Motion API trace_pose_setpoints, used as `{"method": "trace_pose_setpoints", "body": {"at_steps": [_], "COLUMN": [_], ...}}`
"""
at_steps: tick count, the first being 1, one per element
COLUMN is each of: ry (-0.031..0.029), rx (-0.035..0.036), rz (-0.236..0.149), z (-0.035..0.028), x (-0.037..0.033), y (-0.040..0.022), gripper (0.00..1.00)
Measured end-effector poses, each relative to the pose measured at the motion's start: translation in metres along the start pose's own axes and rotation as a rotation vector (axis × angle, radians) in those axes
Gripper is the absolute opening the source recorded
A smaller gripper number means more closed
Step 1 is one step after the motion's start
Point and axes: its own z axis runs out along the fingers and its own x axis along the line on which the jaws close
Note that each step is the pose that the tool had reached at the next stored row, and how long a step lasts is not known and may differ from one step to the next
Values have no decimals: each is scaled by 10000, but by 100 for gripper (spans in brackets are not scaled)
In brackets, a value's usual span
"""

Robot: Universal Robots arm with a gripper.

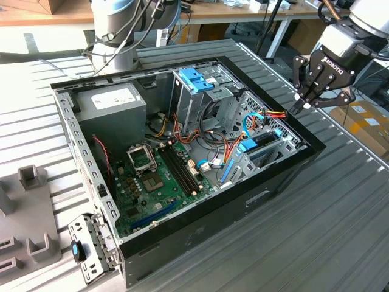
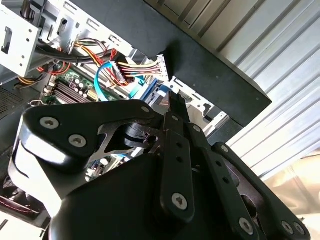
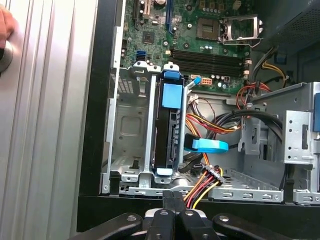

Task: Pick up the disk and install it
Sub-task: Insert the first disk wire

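The open computer case [image 1: 182, 164] sat on the table [image 1: 340, 213]; the disk [image 3: 167, 127] stood edge-up in its drive bay. My gripper [image 1: 314, 97] hovered closed and empty above the case's edge. I judged slow, square alignment mattered.

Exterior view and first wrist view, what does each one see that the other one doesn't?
Exterior view: the grey power supply box inside the case, and grey blocks on the table at the exterior view's left. First wrist view: a person's hand at the table's edge, and the disk sitting in its metal bay, seen close. Shared: the green motherboard, the red and yellow cables, and the gripper, fingers shut, holding nothing.
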Motion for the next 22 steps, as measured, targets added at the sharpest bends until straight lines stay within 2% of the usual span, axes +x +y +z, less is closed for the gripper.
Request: {"method": "trace_pose_setpoints", "body": {"at_steps": [22], "ry": [75], "rx": [-83], "rz": [-1082], "z": [0], "x": [0], "y": [0], "gripper": [11]}}
